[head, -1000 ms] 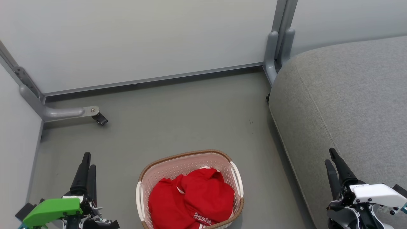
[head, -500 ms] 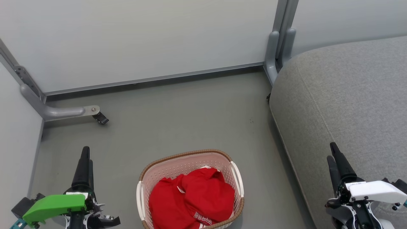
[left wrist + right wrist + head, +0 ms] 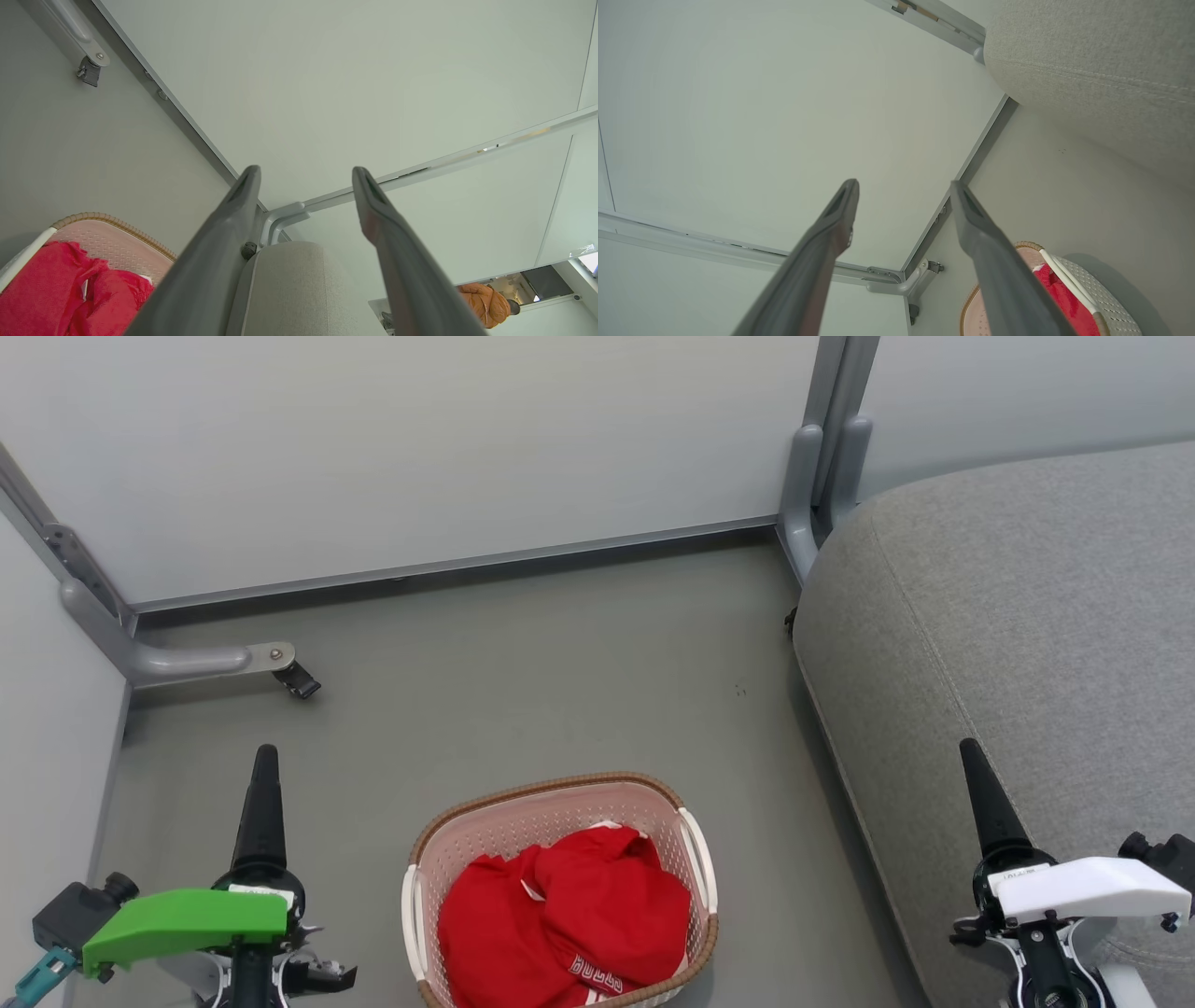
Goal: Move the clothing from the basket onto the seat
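Observation:
Red clothing (image 3: 565, 919) with white lettering lies bunched in the cream basket (image 3: 551, 803), which stands on the floor at the bottom centre of the head view. The grey seat (image 3: 1018, 616) fills the right side. My left gripper (image 3: 265, 761) hangs above the floor to the left of the basket. In the left wrist view this gripper (image 3: 306, 175) is open and empty, with the clothing (image 3: 56, 289) and basket (image 3: 107, 233) at lower left and the seat (image 3: 289, 284) beyond. My right gripper (image 3: 969, 754) hovers over the seat's front edge; its own view shows it (image 3: 903, 186) open and empty.
Pale partition panels (image 3: 420, 439) close off the back and left. Their grey metal feet stick out onto the floor, one with a caster (image 3: 297, 681) at left, another post (image 3: 812, 495) beside the seat's far corner. Grey floor (image 3: 532, 672) spreads between basket and panels.
Both grippers have rolled about their wrists, so each pair of fingers now lines up as one in the head view, and their tips sit slightly higher. Basket and clothing are unmoved.

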